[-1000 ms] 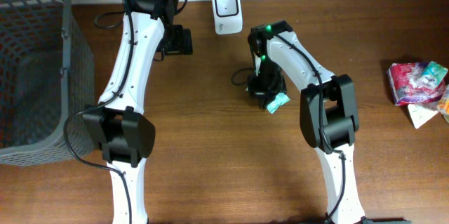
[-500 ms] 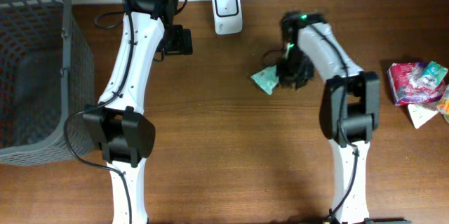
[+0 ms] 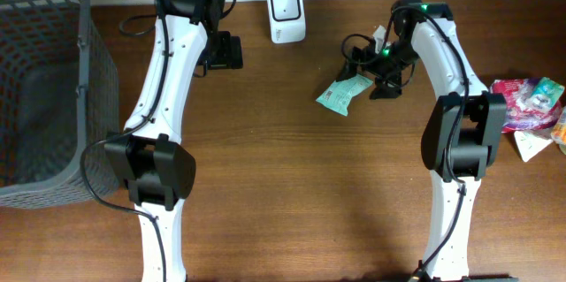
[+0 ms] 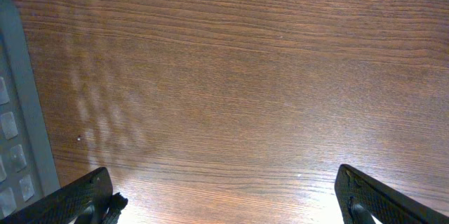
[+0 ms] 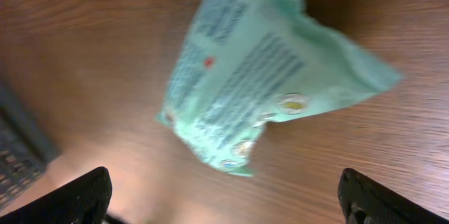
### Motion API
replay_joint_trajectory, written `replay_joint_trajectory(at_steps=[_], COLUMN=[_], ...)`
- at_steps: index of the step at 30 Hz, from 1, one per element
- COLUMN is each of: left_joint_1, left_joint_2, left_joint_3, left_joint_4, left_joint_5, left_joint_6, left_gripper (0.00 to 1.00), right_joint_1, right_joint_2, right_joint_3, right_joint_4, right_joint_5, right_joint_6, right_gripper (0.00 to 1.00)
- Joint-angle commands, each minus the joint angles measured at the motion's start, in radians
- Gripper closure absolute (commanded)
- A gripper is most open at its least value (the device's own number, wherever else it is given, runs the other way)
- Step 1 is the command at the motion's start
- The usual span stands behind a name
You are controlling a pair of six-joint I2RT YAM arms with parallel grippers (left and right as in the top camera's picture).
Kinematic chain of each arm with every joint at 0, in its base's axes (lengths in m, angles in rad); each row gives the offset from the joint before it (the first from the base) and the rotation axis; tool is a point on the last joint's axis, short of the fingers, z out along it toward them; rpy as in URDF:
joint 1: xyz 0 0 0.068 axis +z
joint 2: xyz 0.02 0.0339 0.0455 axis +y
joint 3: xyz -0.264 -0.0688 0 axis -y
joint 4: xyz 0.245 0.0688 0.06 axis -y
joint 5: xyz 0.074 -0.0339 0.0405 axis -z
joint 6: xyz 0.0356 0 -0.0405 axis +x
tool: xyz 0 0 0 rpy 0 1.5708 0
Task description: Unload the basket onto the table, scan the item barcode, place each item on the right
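**Green packet lies free on the table beside the wide-open right tool**

Overhead: the green packet point(image 3: 343, 94) lies flat on the brown table point(image 3: 292, 194), below and to the right of the white scanner point(image 3: 286, 2) that stands at the far edge. The right tool point(image 3: 371, 72) is just to the packet's right, close to its upper corner. The left tool point(image 3: 225, 52) sits left of the scanner, well apart from the packet. A grey basket point(image 3: 44, 87) fills the left edge of the table, and a heap of coloured packets point(image 3: 526, 103) lies at the right edge.

Left wrist: the left tool point(image 4: 224, 199) has its two fingers spread to the bottom corners of the picture, with only bare wood between them. The basket's grey wall point(image 4: 14, 112) shows at the left.

Right wrist: the right tool point(image 5: 224, 203) is spread just as wide and grips nothing. The packet point(image 5: 259, 90), blurred, lies on the wood ahead of the fingers, printed side up.
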Motion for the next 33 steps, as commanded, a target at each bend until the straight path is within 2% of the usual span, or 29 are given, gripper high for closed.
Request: replay_joint_trajectory(at_steps=[1,4,6,15,24,33], left_joint_1=[-0.005,-0.005,-0.005,-0.005,-0.005,-0.005], left_joint_2=[0.009,0.009,0.009,0.009,0.009,0.009], left_joint_3=[0.013,0.013,0.013,0.013,0.013,0.013], left_joint_4=[-0.001,-0.001,-0.001,-0.001,-0.001,-0.001], left_joint_5=[-0.008,-0.008,-0.008,-0.008,-0.008,-0.008], left_joint_6=[-0.010,-0.010,-0.010,-0.010,-0.010,-0.010], left_gripper=[0.01,0.01,0.01,0.01,0.01,0.01], right_joint_1=[-0.006,-0.006,-0.007,-0.013,-0.017,-0.031], right_joint_2=[-0.041,-0.041,-0.041,-0.041,-0.039,-0.035], right_joint_3=[0.017,0.017,0.017,0.017,0.017,0.016], right_joint_4=[0.001,0.057,0.108,0.144,0.148,0.102], right_joint_5=[-0.188,-0.229,-0.225,-0.139,-0.179,-0.115], right_joint_6=[-0.004,0.069,0.068,0.068,0.068,0.081], right_gripper=[0.01,0.01,0.01,0.01,0.01,0.01])
